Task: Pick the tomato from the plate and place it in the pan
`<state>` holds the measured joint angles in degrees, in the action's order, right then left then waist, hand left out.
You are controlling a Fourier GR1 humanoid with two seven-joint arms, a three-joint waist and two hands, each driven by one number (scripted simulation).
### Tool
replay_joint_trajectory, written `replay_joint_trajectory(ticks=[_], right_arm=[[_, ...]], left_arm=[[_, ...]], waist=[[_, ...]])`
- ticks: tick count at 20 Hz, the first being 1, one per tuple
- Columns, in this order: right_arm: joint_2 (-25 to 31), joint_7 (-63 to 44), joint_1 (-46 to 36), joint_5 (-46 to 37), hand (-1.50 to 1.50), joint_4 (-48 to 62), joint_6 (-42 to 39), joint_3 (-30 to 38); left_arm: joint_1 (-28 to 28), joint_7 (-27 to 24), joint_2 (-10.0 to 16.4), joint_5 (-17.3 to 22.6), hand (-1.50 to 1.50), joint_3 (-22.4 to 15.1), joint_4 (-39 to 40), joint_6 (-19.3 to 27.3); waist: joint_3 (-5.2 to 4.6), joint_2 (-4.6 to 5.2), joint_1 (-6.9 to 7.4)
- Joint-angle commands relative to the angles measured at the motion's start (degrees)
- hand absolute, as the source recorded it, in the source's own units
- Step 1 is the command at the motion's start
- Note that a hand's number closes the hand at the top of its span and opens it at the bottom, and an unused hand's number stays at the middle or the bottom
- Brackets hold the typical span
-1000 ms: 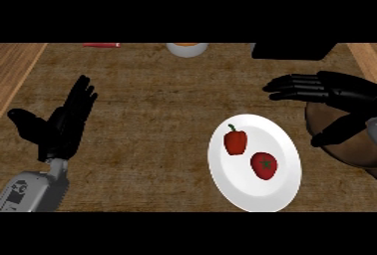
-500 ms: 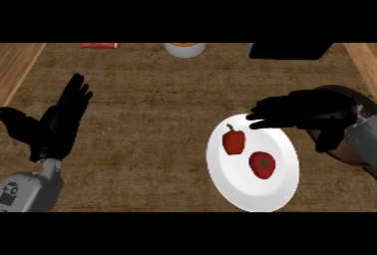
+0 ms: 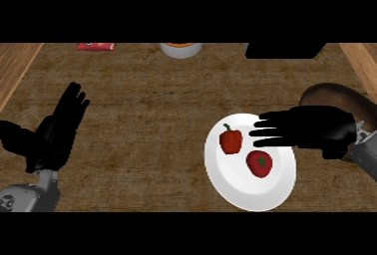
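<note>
On the counter (image 3: 147, 99), right of centre, I see the white plate (image 3: 243, 191) with two red things on it. The tomato (image 3: 259, 164) sits near the plate's middle, green stem spot facing up, and nothing grips it. A red pepper (image 3: 230, 141) lies just beside it, up and to the left, with a thin gap between them.

The right hand (image 3: 313, 129) comes in from the right edge and hangs over the plate's upper right part. Its fingers (image 3: 269, 132) are straight and spread, pointing left, so I log it as open and holding nothing. The lowest finger ends just above the tomato in the view, and the fingertips end just right of the pepper. From this steep angle I can't tell whether any finger touches the plate or the tomato.

The pan (image 3: 335, 97) shows as a dark brown round shape at the right, behind the right hand, which covers its lower part. The tomato is on the plate, not in the pan.

The left hand (image 3: 55, 134) rests at the left side, open, fingers straight up and thumb out to the left, well apart from the plate. Its grey forearm (image 3: 29, 199) is below it.

Along the far edge are a red packet (image 3: 95, 46), a pale bowl (image 3: 180, 49) with orange inside, and a black boxy shape (image 3: 283, 50), all cut off at the top.
</note>
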<state>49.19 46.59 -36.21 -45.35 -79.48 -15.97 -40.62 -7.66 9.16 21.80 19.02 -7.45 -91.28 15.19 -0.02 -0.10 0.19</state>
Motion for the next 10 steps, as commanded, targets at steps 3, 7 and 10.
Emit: replay_joint_trajectory(ticks=[3, 7, 10], right_arm=[[2.80, -1.47, 8.17, -5.28, -1.50, -8.72, 3.59, 4.06], [-4.91, -4.82, 7.16, -6.85, -1.50, -11.20, -4.15, 5.67], [-4.19, -4.46, 11.54, -8.35, -1.50, -16.39, -6.11, 6.39]], left_arm=[[2.04, -1.55, -0.96, -0.62, 0.00, 1.85, 0.55, -1.92], [-3.90, 2.97, -0.61, -1.69, 0.00, 3.60, 1.00, -2.07], [-1.16, -1.16, -3.77, -3.07, 0.00, 3.00, 3.83, -2.52]], waist=[[0.00, -0.09, -0.70], [0.00, 0.04, -0.27], [0.00, 0.01, -0.37]])
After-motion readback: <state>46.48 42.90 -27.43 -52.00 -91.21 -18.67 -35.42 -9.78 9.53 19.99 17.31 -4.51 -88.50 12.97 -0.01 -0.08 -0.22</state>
